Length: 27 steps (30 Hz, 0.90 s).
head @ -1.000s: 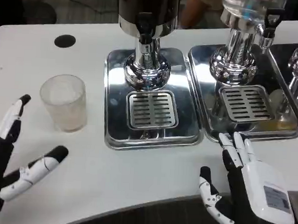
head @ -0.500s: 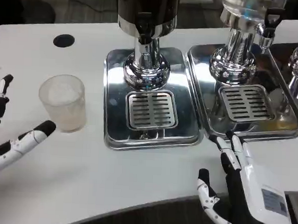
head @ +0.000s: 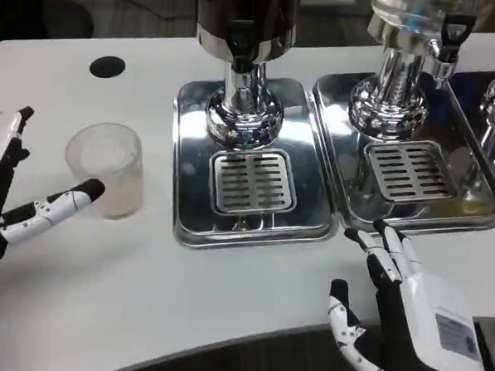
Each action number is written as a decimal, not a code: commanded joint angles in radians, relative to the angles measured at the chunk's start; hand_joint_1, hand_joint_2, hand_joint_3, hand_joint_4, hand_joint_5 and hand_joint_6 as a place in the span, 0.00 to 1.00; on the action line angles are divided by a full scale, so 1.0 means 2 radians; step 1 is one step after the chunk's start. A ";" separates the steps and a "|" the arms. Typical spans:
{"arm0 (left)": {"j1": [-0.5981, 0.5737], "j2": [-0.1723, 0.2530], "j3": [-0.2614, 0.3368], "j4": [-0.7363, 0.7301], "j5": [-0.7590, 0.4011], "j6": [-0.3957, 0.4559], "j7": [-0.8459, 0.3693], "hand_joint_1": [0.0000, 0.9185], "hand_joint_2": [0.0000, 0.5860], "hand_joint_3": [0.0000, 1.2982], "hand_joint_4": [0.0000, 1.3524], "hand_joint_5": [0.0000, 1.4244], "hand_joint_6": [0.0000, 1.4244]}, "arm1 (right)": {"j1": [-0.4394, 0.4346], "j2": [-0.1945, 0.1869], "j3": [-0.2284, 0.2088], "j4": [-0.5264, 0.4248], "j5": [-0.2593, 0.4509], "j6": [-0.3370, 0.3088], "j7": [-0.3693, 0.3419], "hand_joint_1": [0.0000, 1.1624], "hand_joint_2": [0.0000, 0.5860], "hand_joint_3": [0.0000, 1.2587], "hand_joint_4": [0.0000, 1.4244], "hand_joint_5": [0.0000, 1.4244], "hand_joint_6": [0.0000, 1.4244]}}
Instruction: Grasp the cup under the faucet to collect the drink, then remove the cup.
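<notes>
- Now the left hand [head: 19, 194] is hovering with fingers spread and holding nothing, one fingertip just beside the cup [head: 105, 170].
- The right hand [head: 407, 314] is resting open at the counter's [head: 183, 298] near edge, gripping nothing.
- The translucent cup is standing upright on the counter, left of the steel drip tray [head: 191, 158] and well apart from the faucet [head: 240, 42].
</notes>
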State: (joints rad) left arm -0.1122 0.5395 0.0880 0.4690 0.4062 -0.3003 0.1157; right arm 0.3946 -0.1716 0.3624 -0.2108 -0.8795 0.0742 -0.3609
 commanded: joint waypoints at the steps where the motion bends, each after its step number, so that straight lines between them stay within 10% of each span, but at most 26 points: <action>1: -0.025 0.008 -0.015 0.029 0.004 0.005 0.001 0.33 0.09 0.03 0.03 0.13 0.15 | 0.003 -0.001 -0.003 -0.004 0.005 -0.009 -0.009 0.35 0.86 0.15 0.03 0.03 0.09; 27: -0.164 0.009 -0.086 0.237 0.001 -0.043 0.004 0.37 0.07 0.04 0.04 0.16 0.19 | -0.003 0.004 -0.001 0.008 0.020 -0.024 -0.024 0.40 0.85 0.18 0.05 0.05 0.12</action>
State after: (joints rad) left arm -0.4114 0.5523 -0.0681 0.9095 0.4026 -0.3688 0.1145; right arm 0.3916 -0.1660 0.3612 -0.2024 -0.8456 0.0453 -0.3888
